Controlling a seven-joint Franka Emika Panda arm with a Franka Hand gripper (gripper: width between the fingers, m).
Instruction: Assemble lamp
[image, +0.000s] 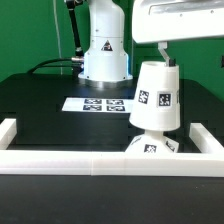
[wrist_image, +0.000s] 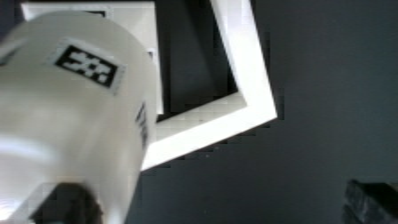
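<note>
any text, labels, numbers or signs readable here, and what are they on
No readable words or numbers in either view.
Shade: black-and-white square tags, patterns only, no text.
Base: a tag, pattern only.
Marker board: printed tags, no text.
Arm's pedestal: a small dark triangular sign, too small to read.
Wrist view: one tag on the shade, blurred, no text.

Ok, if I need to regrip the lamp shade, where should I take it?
By its narrow top rim, coming from above. The shade tapers upward and its wide mouth faces down over the base, so the end effector can likely span the top and leave the mouth free.
</note>
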